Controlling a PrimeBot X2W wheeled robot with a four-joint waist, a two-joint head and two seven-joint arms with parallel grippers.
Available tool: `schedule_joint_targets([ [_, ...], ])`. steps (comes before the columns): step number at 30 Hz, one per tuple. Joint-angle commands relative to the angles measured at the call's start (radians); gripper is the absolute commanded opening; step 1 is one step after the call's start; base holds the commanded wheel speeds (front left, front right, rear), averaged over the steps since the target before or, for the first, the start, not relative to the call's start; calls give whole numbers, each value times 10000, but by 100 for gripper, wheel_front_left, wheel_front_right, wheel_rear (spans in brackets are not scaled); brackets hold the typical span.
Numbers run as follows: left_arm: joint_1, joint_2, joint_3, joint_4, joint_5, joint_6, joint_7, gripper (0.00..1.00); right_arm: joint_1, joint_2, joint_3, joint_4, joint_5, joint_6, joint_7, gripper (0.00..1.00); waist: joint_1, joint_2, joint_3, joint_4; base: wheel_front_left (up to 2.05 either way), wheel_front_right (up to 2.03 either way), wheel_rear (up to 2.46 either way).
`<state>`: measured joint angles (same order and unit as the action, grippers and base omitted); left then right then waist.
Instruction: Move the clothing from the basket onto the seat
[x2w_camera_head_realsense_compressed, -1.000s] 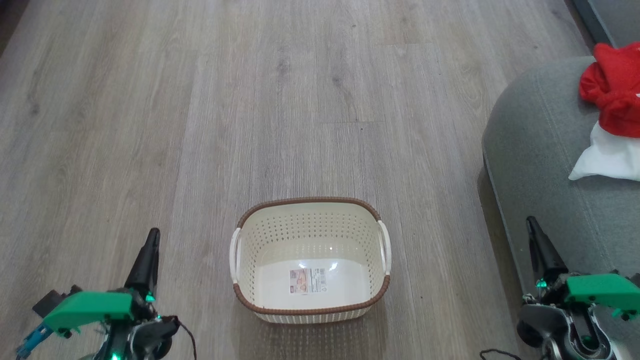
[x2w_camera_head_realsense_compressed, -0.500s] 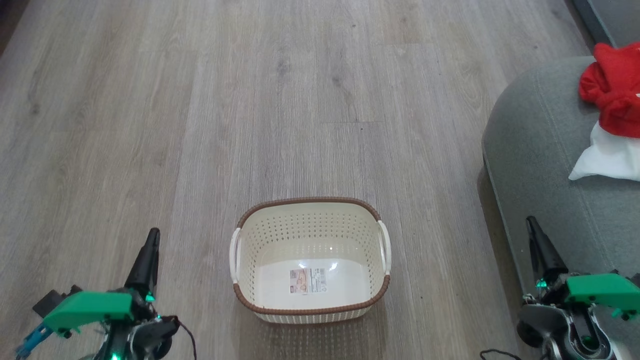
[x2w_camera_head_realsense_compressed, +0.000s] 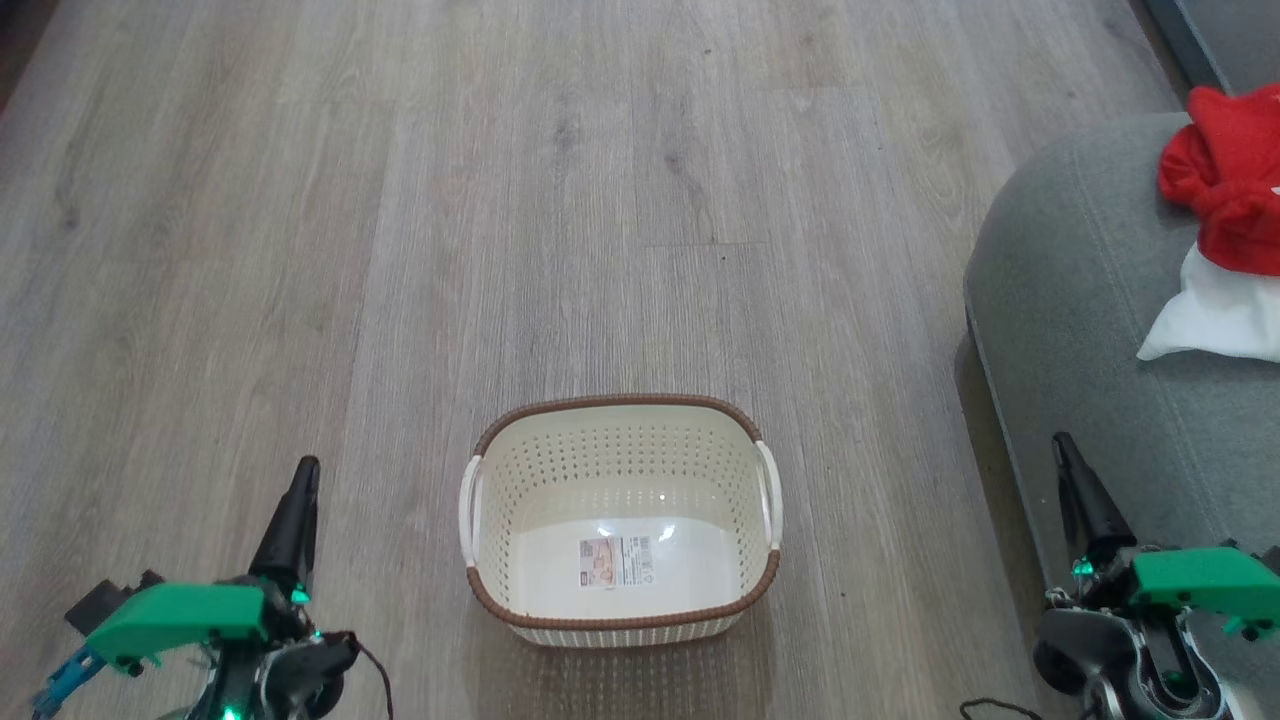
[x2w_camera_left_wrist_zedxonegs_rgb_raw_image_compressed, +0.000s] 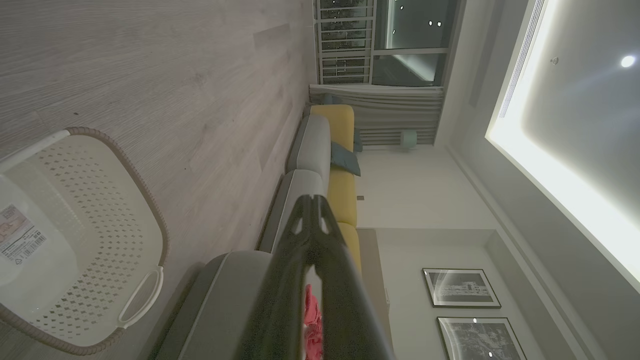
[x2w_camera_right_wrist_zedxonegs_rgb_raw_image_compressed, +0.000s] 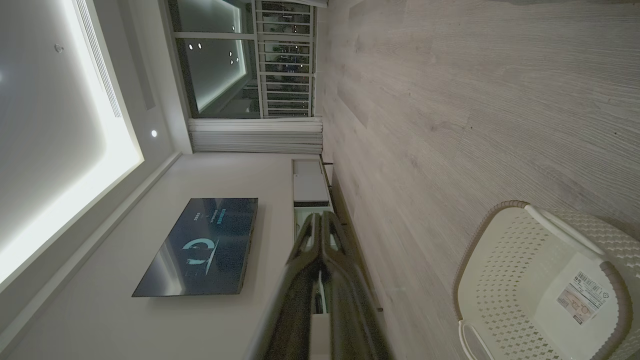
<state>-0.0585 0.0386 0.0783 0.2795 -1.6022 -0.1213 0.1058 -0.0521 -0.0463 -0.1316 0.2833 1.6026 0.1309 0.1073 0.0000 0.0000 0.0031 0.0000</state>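
Grey wood-plank floor; wall television; teal cushion; two framed pictures; curtains.

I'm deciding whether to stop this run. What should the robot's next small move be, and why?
Probably none beyond resting the arms and ending the run. The basket holds nothing but the label on its bottom, the red and white clothing lies on the seat, and the left gripper and right gripper are shut and empty.
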Motion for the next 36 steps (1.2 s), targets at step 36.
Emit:
schedule_joint_targets([
  [36, -495, 116, 354, -343, -65, -94, 74, 0, -558, -39, 180, -385, 62, -2, 58, 0, 0, 0, 0, 0, 0, 0, 0],
])
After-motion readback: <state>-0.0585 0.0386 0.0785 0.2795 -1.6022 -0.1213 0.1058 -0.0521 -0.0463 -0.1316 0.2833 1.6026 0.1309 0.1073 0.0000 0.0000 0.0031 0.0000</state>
